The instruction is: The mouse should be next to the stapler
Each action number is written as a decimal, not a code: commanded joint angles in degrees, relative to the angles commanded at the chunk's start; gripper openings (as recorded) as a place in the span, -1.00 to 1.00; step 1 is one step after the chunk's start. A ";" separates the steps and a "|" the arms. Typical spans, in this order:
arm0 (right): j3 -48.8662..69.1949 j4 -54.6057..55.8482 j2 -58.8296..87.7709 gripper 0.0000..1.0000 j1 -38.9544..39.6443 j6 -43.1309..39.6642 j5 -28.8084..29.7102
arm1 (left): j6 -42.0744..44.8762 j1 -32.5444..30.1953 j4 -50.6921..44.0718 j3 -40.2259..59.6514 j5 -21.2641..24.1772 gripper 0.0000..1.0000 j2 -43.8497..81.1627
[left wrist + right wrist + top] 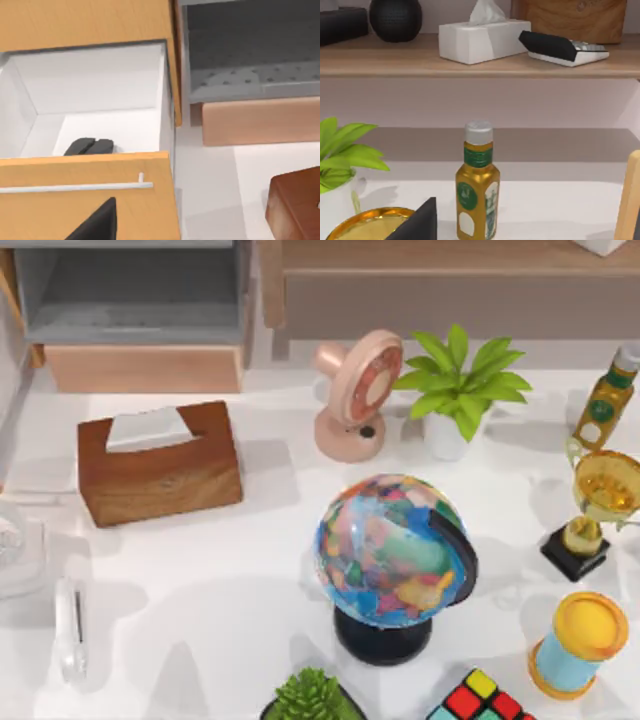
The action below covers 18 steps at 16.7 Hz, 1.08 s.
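1. One dark grey mouse (89, 146) lay on the white floor of an open wooden drawer (85, 205), close behind the front panel with its thin metal handle (75, 187).
2. The stapler (70, 630) lay flat on the white table (250, 570) at the lower left of the top view, apart from the wooden tissue box (160, 465) above it and well left of the globe (392, 550).
3. The left gripper (97, 225) hung above the drawer front, looking down into it. I could not tell whether it was open or closed, and it held nothing that I could see.
4. The right gripper (417, 225) was parked by the bottle (477, 192) at the table's right side. Its state could not be made out either.
5. To my eye the mouse would be light and rigid, but its smooth, rounded shell looked slippery.
6. The surest hold seemed to be across its narrow waist, low on the flatter sides, rather than on the domed top.
7. The drawer walls left little room, so a straight descent and lift looked wise.
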 joint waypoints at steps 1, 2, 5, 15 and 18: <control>0.00 0.00 0.00 1.00 0.00 0.00 0.00 | 1.25 0.87 -3.19 5.92 0.12 1.00 6.19; 0.00 0.00 0.00 1.00 0.00 0.00 0.00 | 2.54 1.79 -6.52 12.14 0.24 1.00 12.72; 0.00 0.00 0.00 1.00 0.00 0.00 0.00 | 6.56 4.79 -17.08 32.04 0.60 1.00 33.81; 0.00 0.00 0.00 1.00 0.00 0.00 0.00 | 18.46 14.50 -49.94 91.76 1.68 1.00 99.34; 0.00 0.00 0.00 1.00 0.00 0.00 0.00 | 20.87 15.38 -55.80 103.20 2.06 1.00 110.92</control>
